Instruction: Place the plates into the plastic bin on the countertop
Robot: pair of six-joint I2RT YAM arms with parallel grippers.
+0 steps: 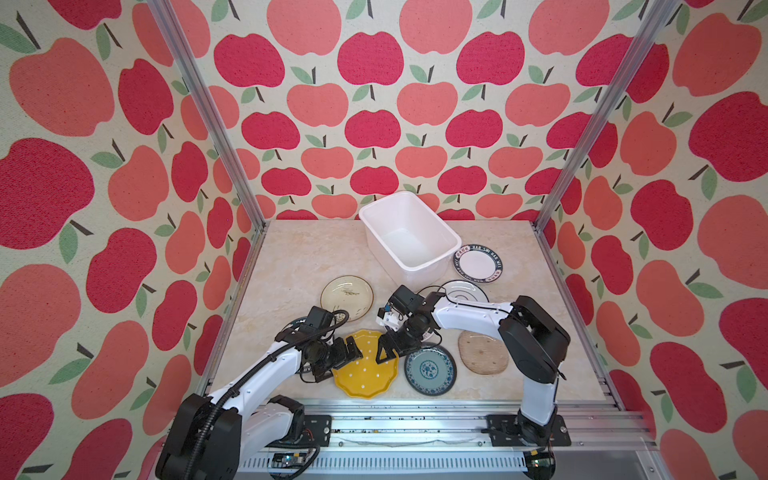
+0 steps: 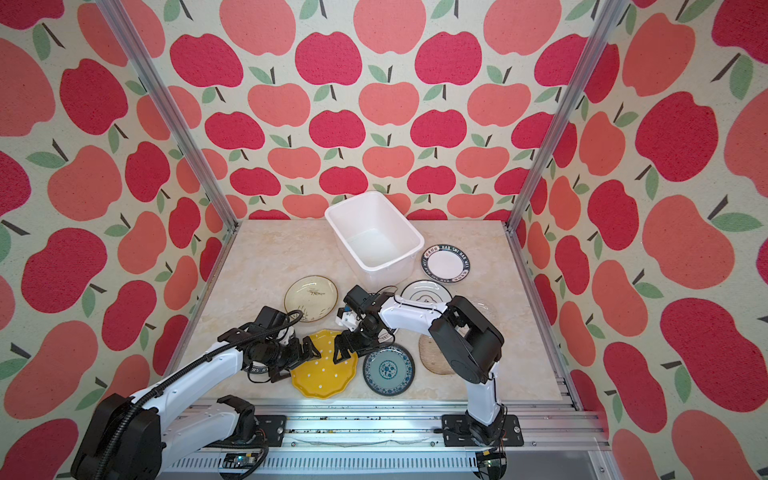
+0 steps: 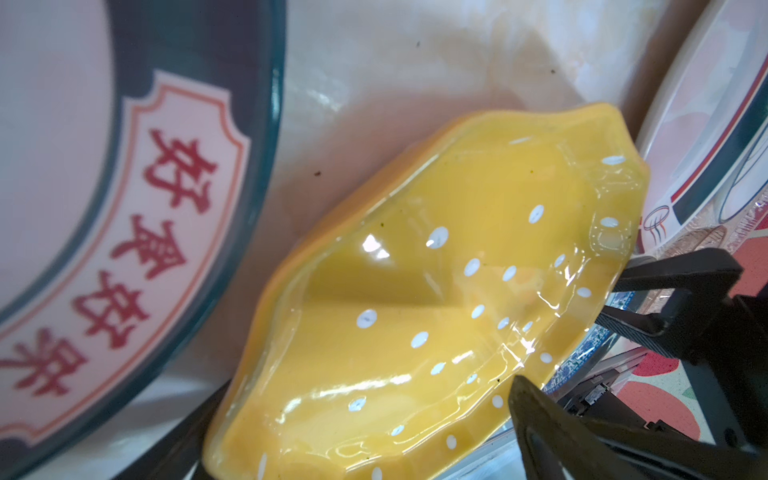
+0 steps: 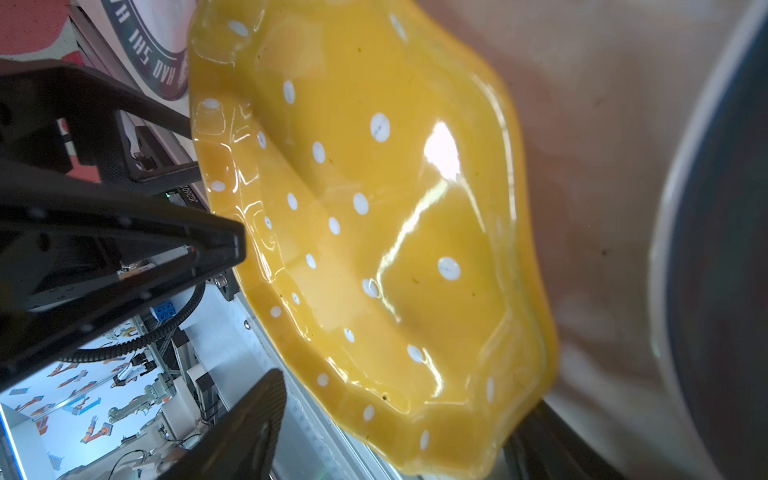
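A yellow scalloped plate (image 1: 365, 370) (image 2: 324, 372) (image 3: 436, 299) (image 4: 374, 208) with white dots lies near the front of the countertop (image 1: 299, 257) (image 2: 270, 257). My left gripper (image 1: 352, 352) (image 2: 311, 353) (image 3: 384, 440) is open, its jaws either side of the plate's left rim. My right gripper (image 1: 384, 353) (image 2: 343, 353) (image 4: 380, 440) is open too, straddling the rim opposite. The white plastic bin (image 1: 430, 224) (image 2: 390, 222) stands at the back. Around it lie a cream plate (image 1: 347, 298) (image 2: 311, 298) and a white plate with a dark lettered rim (image 1: 478, 264) (image 2: 445, 262); a blue-patterned plate (image 1: 430, 371) (image 2: 388, 370) lies beside the yellow one.
A beige oval plate (image 1: 484, 352) (image 2: 432, 359) lies under the right arm. A white line-rimmed plate (image 1: 465, 291) (image 2: 426, 291) lies behind the right wrist. Another lettered plate (image 3: 124, 208) (image 2: 257, 370) is mostly hidden under the left arm. An aluminium rail (image 1: 395, 419) edges the front.
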